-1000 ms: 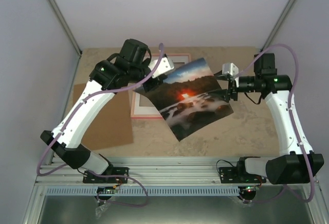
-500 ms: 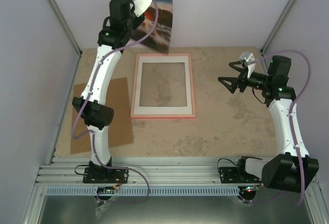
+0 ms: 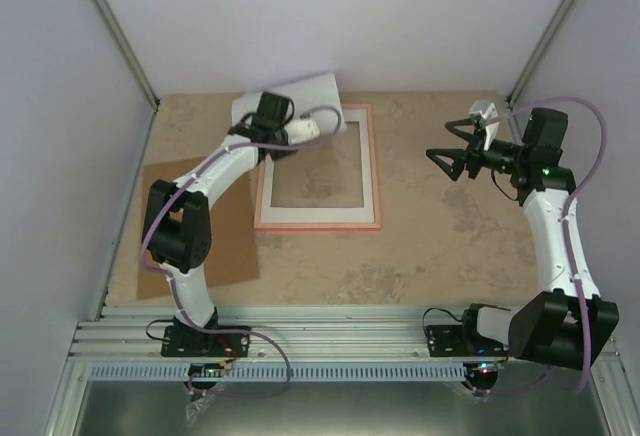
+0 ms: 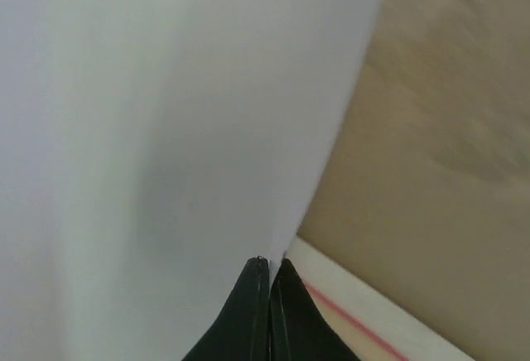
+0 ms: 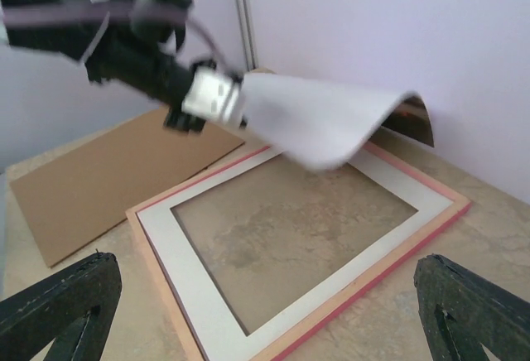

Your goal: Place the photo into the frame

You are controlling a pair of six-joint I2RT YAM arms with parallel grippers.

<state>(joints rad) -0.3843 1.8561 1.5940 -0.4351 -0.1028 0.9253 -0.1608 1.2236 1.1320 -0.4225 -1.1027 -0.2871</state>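
The photo (image 3: pixel 296 96) hangs bent with its white back up over the far left corner of the pink frame (image 3: pixel 377 171). My left gripper (image 3: pixel 320 124) is shut on the photo's edge. In the left wrist view the black fingertips (image 4: pixel 258 282) pinch the white sheet (image 4: pixel 166 129), with a frame corner (image 4: pixel 364 315) just beyond. In the right wrist view the photo (image 5: pixel 323 117) curves above the frame (image 5: pixel 349 295), and a dark strip of its picture side shows at its far end. My right gripper (image 3: pixel 445 156) is open and empty, right of the frame, apart from it.
A plain brown board (image 3: pixel 200 221) lies flat left of the frame and also shows in the right wrist view (image 5: pixel 108 170). The pale back wall stands close behind the frame. Bare stone-patterned table (image 3: pixel 450 246) lies right of and in front of the frame.
A second ago the photo was picture side up over the frame between both grippers. The left arm then swung it up by the back wall and has brought it down, white back up. The right gripper drew back.
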